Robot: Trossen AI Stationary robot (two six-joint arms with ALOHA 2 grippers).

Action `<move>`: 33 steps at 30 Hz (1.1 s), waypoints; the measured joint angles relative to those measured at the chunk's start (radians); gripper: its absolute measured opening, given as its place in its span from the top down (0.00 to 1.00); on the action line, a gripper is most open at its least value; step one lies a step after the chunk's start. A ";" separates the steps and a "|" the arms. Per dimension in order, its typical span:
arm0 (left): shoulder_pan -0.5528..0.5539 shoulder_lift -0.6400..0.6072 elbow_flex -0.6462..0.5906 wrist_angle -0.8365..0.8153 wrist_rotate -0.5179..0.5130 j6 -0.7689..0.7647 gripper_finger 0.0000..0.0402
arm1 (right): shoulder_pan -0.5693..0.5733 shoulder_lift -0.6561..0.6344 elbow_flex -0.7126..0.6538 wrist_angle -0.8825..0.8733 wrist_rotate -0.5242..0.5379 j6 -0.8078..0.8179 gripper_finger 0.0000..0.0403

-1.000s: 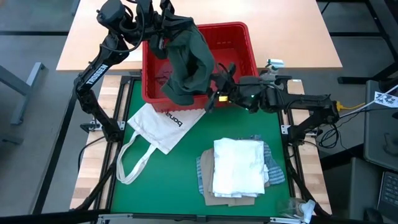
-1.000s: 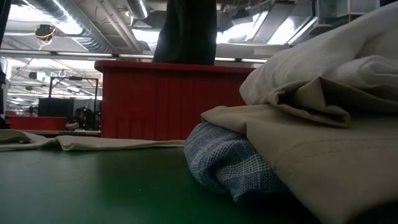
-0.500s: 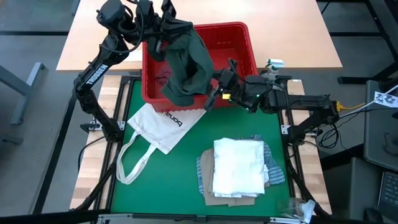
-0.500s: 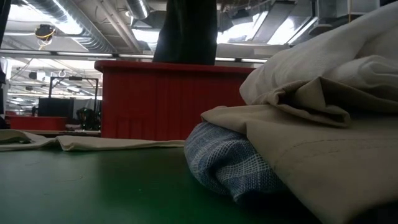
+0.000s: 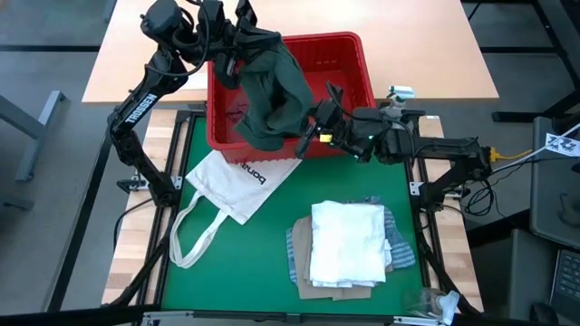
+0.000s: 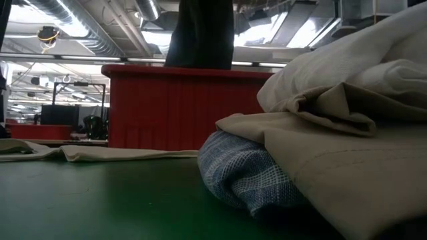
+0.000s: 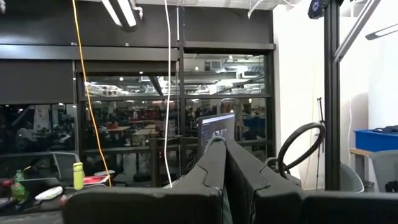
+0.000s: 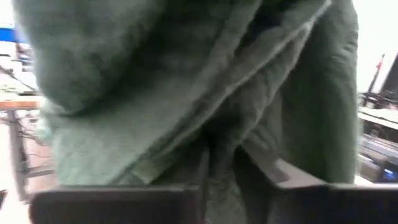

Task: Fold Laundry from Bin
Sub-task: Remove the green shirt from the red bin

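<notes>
The dark green-grey top hangs high over the red bin at the table's far side, with my left gripper shut on its upper end. In the low view the top drops behind the bin's front wall. My right gripper reaches in level from the right, at the top's right side. In the right wrist view the green cloth fills the picture, and my right gripper is closing on a fold of it. My left gripper holds the top by its upper end; bunched cloth and the wrist hide the place of contact. The top hangs slack below the fingers, its lower end above the bin's front rim. My right gripper is closing on a hanging fold of the top between its two fingers, on the side of the garment toward the table's right. The fingers come in level from the right. The cloth there hangs loose, clear of the table.
A white tote bag with long straps lies on the green mat in front of the bin. A folded stack, white on top of tan and blue-striped cloth, lies at the near right and fills the right of the low view.
My right gripper has tipped up a little at the top's right side and its fingers have closed in on the cloth. The top still hangs from my left gripper over the bin, which has kept still.
</notes>
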 joint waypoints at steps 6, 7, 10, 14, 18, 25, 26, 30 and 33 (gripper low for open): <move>0.020 -0.027 0.000 -0.002 0.001 -0.069 1.00 | 0.001 -0.022 0.000 0.008 -0.152 -0.028 0.96; 0.027 -0.036 0.000 0.000 0.004 -0.081 1.00 | 0.001 -0.034 0.003 0.010 -0.185 -0.022 0.95; 0.041 -0.076 0.000 0.004 0.005 -0.132 1.00 | 0.001 -0.055 0.050 0.020 -0.293 -0.006 0.96; 0.039 -0.133 0.001 0.013 0.008 -0.158 1.00 | 0.000 -0.052 0.136 0.013 -0.426 0.007 0.98; 0.040 -0.191 0.001 0.011 0.007 -0.182 1.00 | 0.000 -0.045 0.208 0.013 -0.584 0.087 0.98; 0.036 -0.287 0.001 0.014 0.045 -0.298 1.00 | 0.002 -0.023 0.264 0.130 -0.794 0.283 0.99; 0.033 -0.300 0.002 0.017 0.065 -0.318 1.00 | 0.002 -0.018 0.266 0.149 -0.812 0.306 0.99; 0.031 -0.343 0.003 0.006 0.152 -0.365 1.00 | 0.020 0.028 0.266 0.217 -0.863 0.419 0.99; 0.032 -0.364 0.002 -0.055 0.253 -0.364 1.00 | 0.036 0.056 0.265 0.221 -0.853 0.420 0.99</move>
